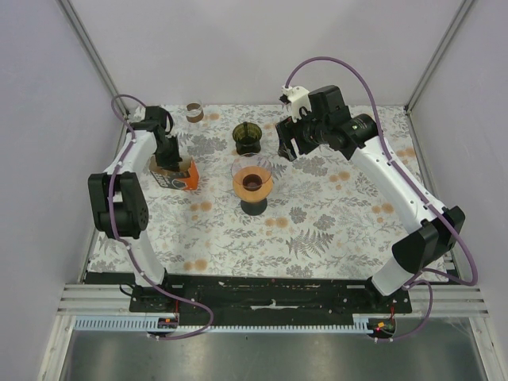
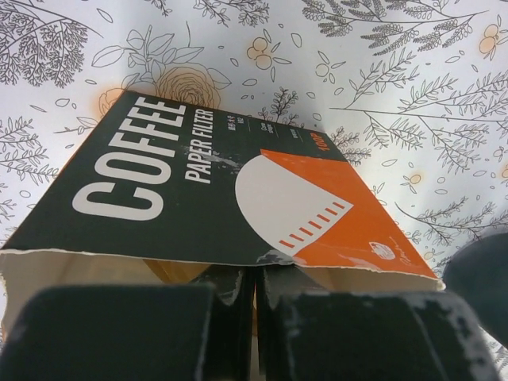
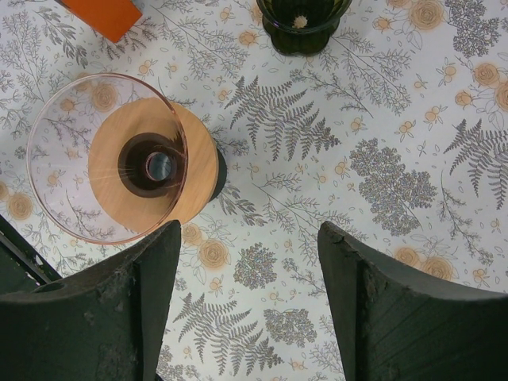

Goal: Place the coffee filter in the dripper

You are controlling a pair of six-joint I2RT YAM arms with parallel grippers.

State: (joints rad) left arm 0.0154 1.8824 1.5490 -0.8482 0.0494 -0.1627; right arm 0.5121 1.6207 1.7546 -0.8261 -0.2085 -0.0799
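- 2 arms reach over the flowered tablecloth [image 1: 333, 214]; the left one stands at the left side, the right one at the right side, its gripper reaching in toward the far middle
- the left gripper [image 2: 254, 295] has its fingers pressed together at the torn open end of the coffee filter box [image 2: 198, 190]; the box stands upright on the cloth, dark with an orange corner and the words COFFEE PAPER FILTER on a side face
- a tan edge [image 2: 171, 272] shows inside the box mouth just above the fingers; whether anything is pinched between them I cannot tell
- in the top view the left gripper [image 1: 168, 155] sits over the open top of the box [image 1: 181, 178]
- the dripper [image 1: 252, 182] stands near the table's middle, right of the box and apart from it; the wrist view shows its clear glass cone [image 3: 107, 159] on a wooden ring with a dark centre
- the right gripper [image 1: 287, 143] hangs in the air with its fingers spread wide, holding nothing; from its own camera the right gripper [image 3: 248, 234] is just beside the dripper
- 1 dark green cup [image 1: 247, 138] stands beyond the dripper
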